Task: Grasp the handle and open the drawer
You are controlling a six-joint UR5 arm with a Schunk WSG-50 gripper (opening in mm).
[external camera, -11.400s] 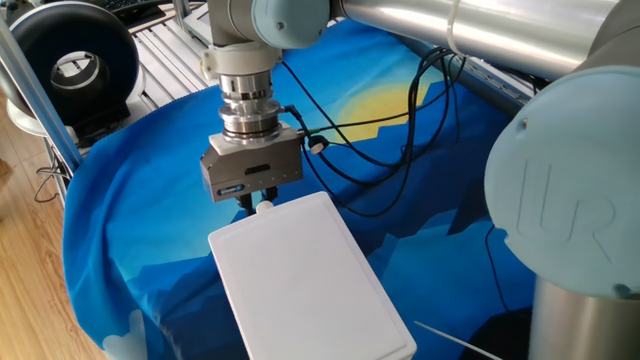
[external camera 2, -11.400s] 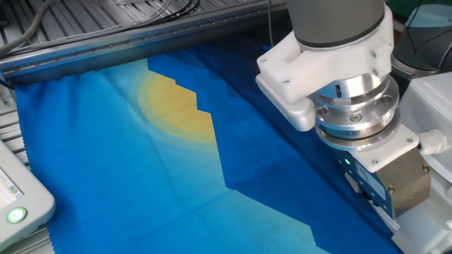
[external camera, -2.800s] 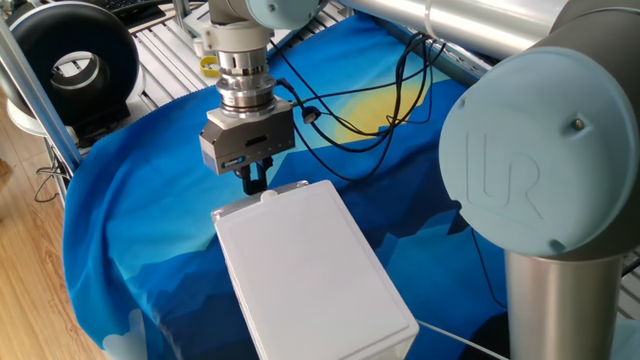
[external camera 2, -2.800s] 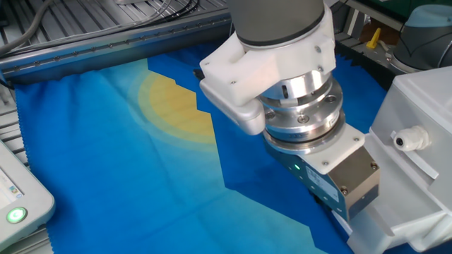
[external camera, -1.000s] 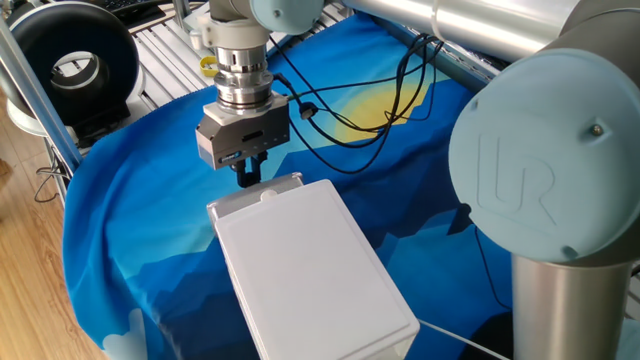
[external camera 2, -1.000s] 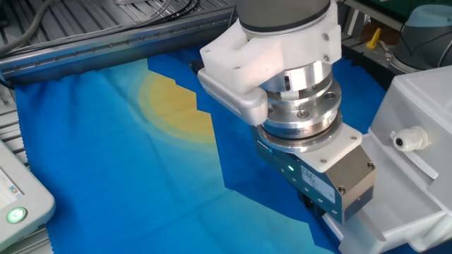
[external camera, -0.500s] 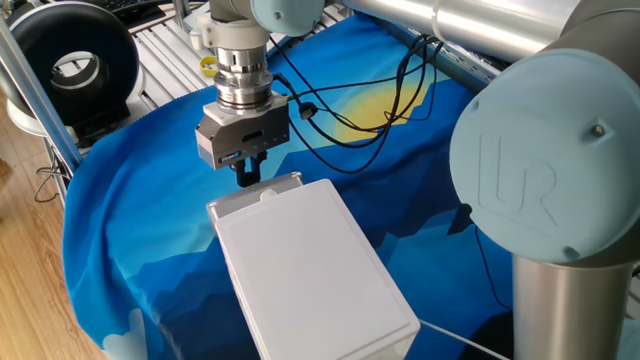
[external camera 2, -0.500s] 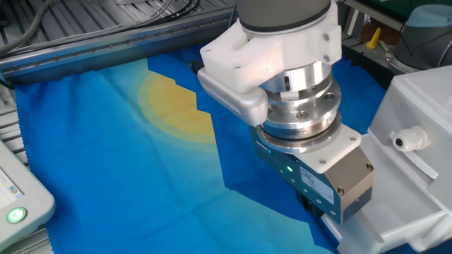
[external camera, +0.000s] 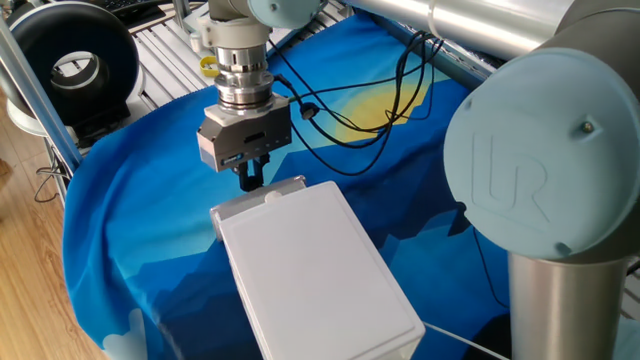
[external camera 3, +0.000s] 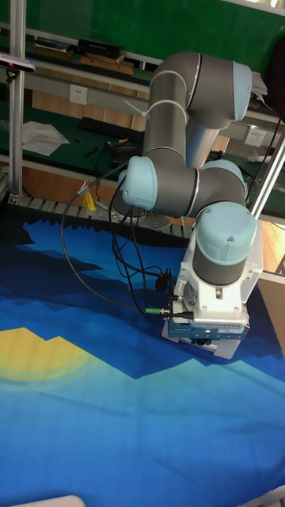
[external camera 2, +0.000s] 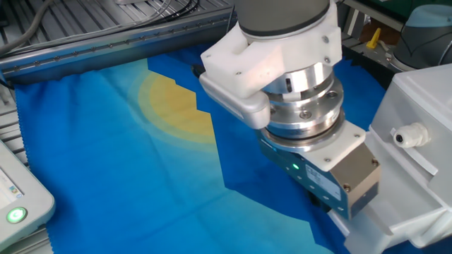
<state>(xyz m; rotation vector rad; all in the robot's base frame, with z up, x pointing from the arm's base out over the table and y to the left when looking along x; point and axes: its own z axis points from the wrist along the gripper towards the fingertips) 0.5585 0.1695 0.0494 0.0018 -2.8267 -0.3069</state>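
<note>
I see the two-finger gripper (external camera: 252, 180) at the white plastic drawer (external camera: 262, 196) front, far end of the white rounded box (external camera: 315, 275). Drawer looks well out. Handle barely visible; can't tell jaw state. Much of the pull is done.

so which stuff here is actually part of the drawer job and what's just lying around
Part of the job:
gripper
handle, barely visible
drawer, front poking out of the white box

Just lying about:
blue cloth
black cables
pendant with green light
</note>
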